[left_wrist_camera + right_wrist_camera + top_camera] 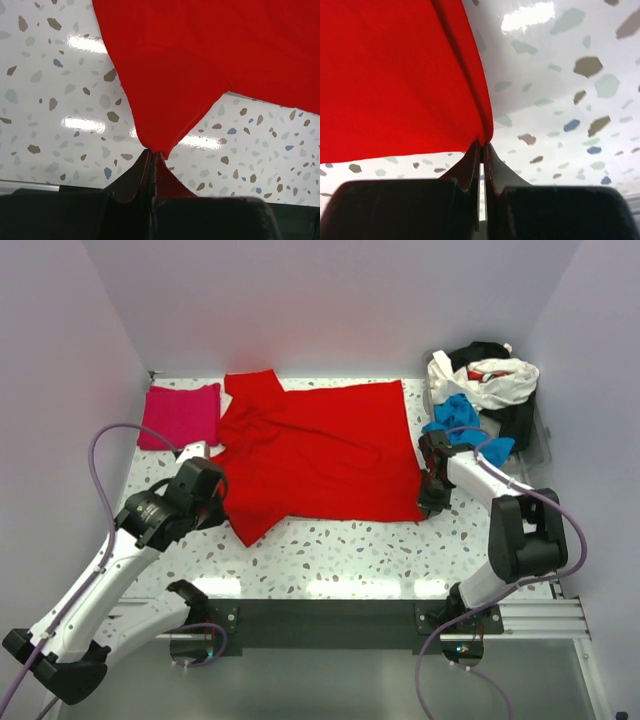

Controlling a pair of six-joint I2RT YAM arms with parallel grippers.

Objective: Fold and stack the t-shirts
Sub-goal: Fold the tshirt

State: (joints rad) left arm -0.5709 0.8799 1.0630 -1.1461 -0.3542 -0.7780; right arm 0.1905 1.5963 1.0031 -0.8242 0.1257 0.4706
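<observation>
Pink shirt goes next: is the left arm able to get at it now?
Probably not yet: the left gripper is shut on the red shirt, though the pink shirt lies nearby, unobstructed.

Pale lilac walls (330,300) enclose a speckled terrazzo table (350,550) — glossy with glare.

Robot lab / test cell, not a home. Evidence: left arm (110,570) & right arm (505,540) bolted at near edge of a speckled table (340,555), by a metal rail (545,618), w/ loose purple cables (97,445). Plain pale walls (330,300) box it in on 3 sides. Red t-shirt (320,450) spread flat on top, heap of shirts (490,380) in back right corner.
</observation>
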